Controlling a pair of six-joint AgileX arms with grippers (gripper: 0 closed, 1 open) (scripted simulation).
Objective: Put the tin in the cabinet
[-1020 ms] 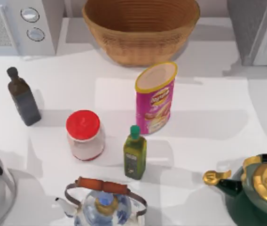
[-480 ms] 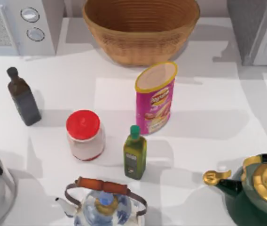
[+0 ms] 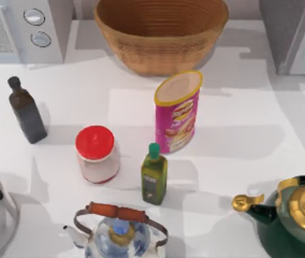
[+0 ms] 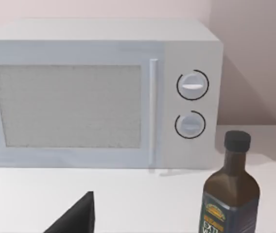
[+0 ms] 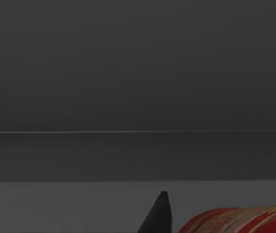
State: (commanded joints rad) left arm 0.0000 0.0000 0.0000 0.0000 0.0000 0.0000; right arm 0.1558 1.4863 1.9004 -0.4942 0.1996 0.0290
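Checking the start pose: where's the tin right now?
The tin is in the cabinet, at my right gripper, out of the top view.

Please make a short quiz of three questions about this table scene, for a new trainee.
1. True or false: the tin stands upright on the table.
2. Which thing stands closest to the chips can? A) the dark bottle B) the green-capped bottle C) the green teapot
3. Fill in: the cabinet is at the top view's far ____ corner.

Key:
1. False; it is at my right gripper, in the cabinet.
2. B.
3. Right.
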